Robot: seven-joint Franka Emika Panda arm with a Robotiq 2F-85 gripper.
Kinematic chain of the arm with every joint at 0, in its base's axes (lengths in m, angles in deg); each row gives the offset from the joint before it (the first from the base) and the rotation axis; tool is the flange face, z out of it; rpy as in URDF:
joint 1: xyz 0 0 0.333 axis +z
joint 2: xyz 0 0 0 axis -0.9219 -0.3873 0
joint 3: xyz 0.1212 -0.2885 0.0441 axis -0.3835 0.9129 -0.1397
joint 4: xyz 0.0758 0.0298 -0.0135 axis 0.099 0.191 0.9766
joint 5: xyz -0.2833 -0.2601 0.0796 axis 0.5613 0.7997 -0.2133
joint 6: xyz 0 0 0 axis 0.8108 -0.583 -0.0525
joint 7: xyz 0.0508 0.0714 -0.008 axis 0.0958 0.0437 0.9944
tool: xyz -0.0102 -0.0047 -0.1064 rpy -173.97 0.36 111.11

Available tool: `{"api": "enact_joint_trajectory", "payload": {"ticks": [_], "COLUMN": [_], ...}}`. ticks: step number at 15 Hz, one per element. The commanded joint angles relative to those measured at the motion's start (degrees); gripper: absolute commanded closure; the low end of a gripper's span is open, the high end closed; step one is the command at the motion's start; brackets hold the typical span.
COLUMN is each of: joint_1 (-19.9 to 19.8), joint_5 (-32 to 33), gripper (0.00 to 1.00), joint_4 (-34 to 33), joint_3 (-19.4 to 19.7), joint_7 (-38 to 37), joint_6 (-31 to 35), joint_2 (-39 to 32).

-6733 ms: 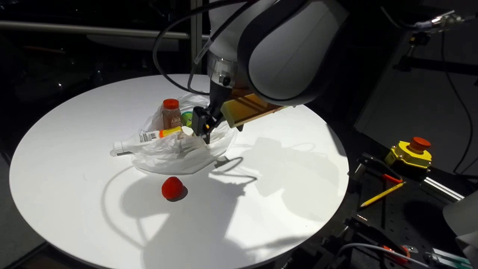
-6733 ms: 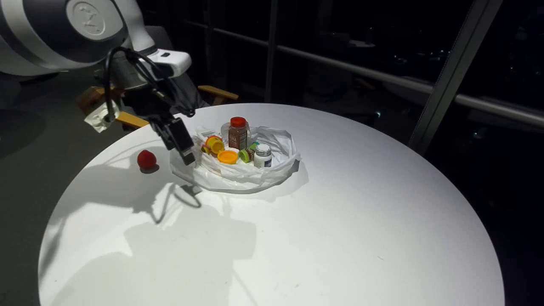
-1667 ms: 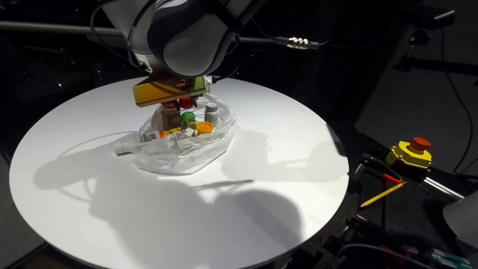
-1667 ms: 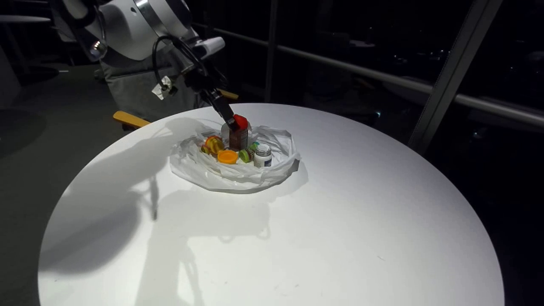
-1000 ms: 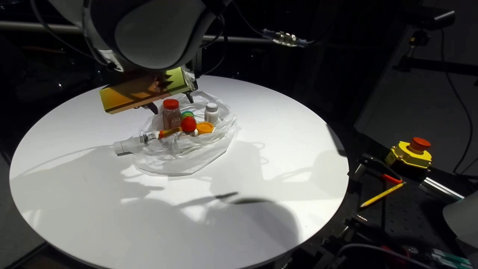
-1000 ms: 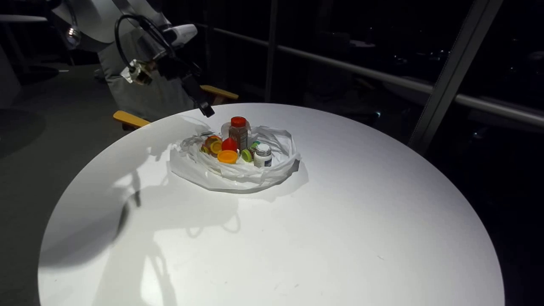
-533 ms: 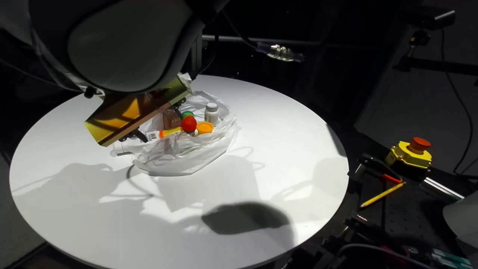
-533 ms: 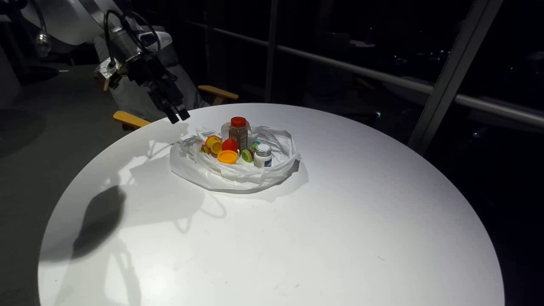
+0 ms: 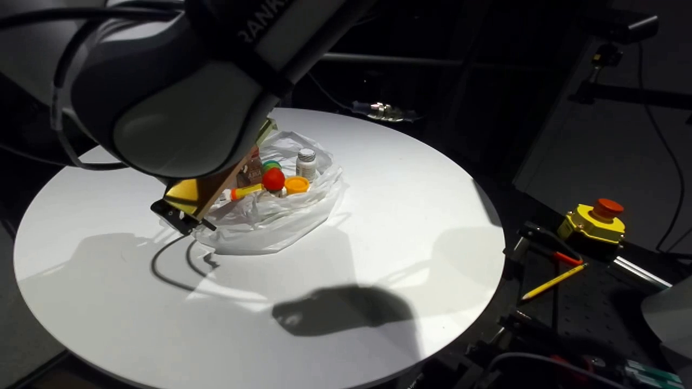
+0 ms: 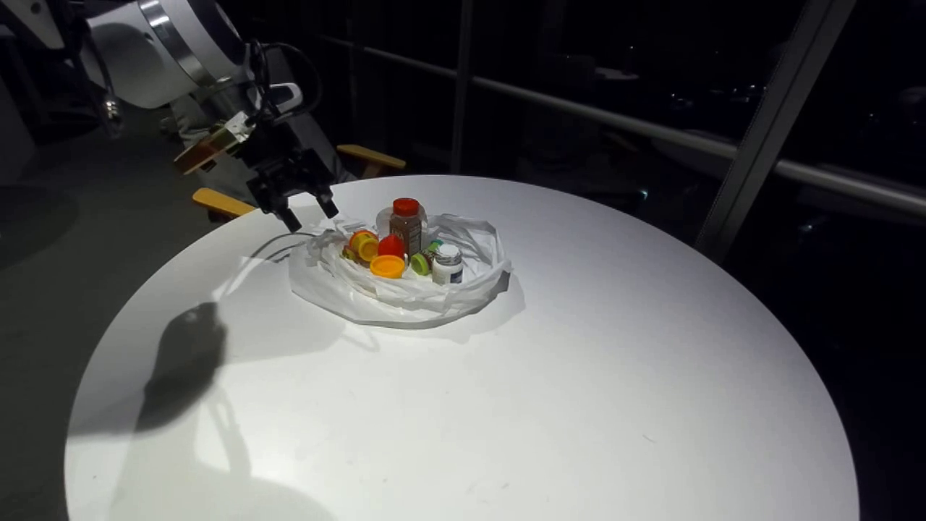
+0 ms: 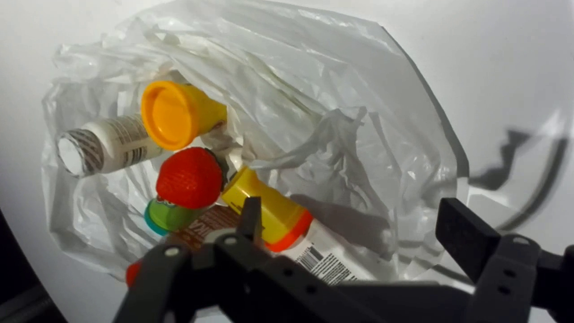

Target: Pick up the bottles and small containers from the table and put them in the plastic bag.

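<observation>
Gripper (image 10: pixel 312 219) spread wide, empty. Just released: red, rounded, textured object (image 11: pixel 190 179), now below and ahead of it in the translucent plastic bag (image 11: pixel 350 80); likely another item done. White barcoded plastic bottle (image 11: pixel 341 258) beneath: unclear if fully bagged.

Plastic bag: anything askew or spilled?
The yellow pot beside the barcoded bottle looks tipped: it lies on its side in the plastic bag, while the white-capped bottle stands upright in both exterior views. No spill shows.
</observation>
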Motion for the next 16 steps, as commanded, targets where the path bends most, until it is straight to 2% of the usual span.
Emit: {"api": "enact_joint_trajectory", "payload": {"ticks": [1,8,9,10,12,16], "joint_1": [-0.4,-0.2,-0.2,-0.2,-0.6,-1.4], "joint_5": [1.0,3.6,4.6,5.5,6.5,6.4], "gripper": [0.00,0.00,0.04,0.22,0.31,0.62], "joint_4": [-4.2,-7.1,-7.3,-7.4,-7.4,-5.9], "joint_3": [-0.5,0.0,0.0,-0.1,-0.4,-1.1], "joint_7": [11.2,31.2,33.5,35.5,38.0,40.9], "joint_6": [0.8,2.1,2.4,2.7,3.1,4.1], "joint_2": [-3.4,-7.0,-7.3,-7.4,-7.5,-6.3]}}
